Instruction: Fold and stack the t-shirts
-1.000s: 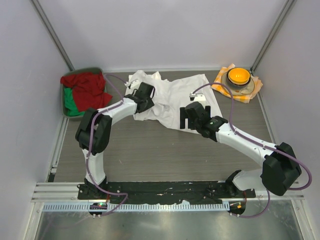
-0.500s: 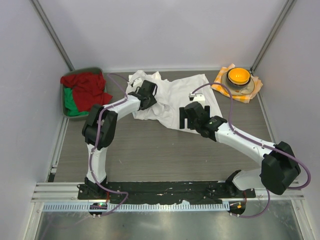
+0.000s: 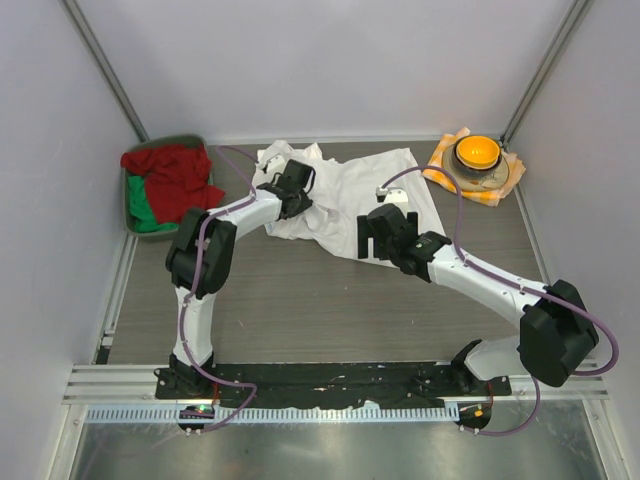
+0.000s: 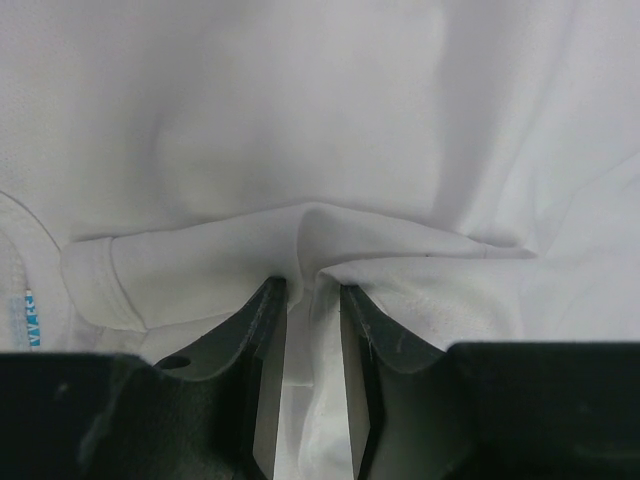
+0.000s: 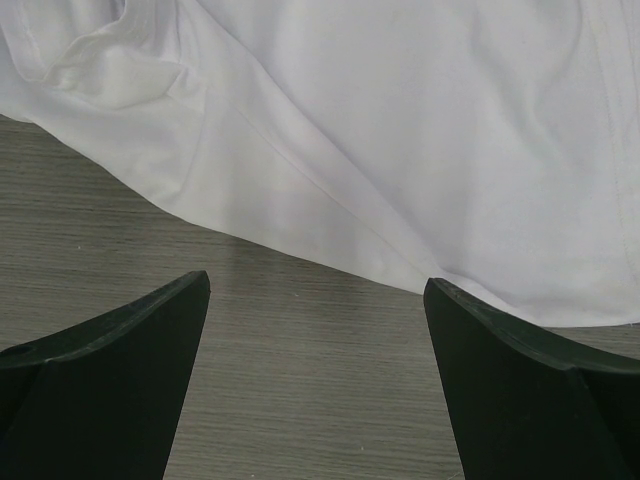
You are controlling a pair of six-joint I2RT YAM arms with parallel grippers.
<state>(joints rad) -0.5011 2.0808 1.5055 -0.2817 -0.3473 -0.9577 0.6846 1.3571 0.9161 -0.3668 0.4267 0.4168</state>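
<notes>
Crumpled white t-shirt [image 3: 350, 190] (spread loosely), red cloth [image 3: 175, 175] to its left, orange bowl [image 3: 477, 152] to its right. Left gripper [image 4: 310, 288] is part open around a fold on its left side; right gripper [image 5: 317, 280] gapes wide at its near hem.

You are looking at a grey wood-grain table [image 3: 300, 310] sitting between 3 pale lavender walls [image 3: 330, 60]. 2 metal posts [image 3: 101, 60] are slanting up from its far corners, and soft, even light is falling across the whole enclosure.
</notes>
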